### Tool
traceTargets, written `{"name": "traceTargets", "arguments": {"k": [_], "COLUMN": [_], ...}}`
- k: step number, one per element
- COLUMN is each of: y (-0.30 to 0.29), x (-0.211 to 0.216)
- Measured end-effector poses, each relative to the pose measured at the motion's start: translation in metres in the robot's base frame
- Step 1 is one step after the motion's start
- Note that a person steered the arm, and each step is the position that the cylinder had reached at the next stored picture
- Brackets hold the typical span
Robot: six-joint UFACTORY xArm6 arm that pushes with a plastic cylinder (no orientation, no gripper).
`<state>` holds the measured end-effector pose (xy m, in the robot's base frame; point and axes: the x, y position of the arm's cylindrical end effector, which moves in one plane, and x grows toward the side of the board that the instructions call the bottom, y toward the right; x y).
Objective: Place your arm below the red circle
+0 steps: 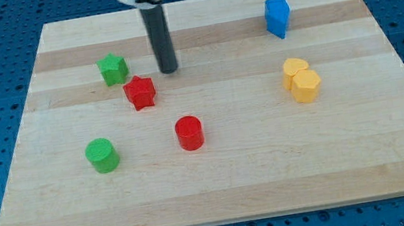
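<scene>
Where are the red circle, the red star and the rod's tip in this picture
red circle (189, 132): camera view, on its front side wall.
red star (139, 91): camera view, on its top face.
my tip (170, 70): camera view, the rod's very end, up and right of the red star.

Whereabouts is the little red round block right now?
The red circle sits left of the board's middle, below the red star and right of the green circle.

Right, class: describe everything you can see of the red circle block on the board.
The red circle is a short, upright cylinder of matte, plastic-looking red, flat top up. It stands on the wooden board left of centre, touching nothing. The red star lies toward the view's top-left of it, the green circle to its left. My tip is well above it in the view, beside the red star.
</scene>
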<state>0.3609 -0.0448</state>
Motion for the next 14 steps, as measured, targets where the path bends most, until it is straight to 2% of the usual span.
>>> {"name": "traceTargets", "arguments": {"k": [1,5,7,8,10,11,12,14], "y": [0.023,0.037,0.051,0.051,0.086,0.084,0.055,0.002], "x": [0.0,0.001,0.031,0.068,0.11,0.146,0.17,0.15]}}
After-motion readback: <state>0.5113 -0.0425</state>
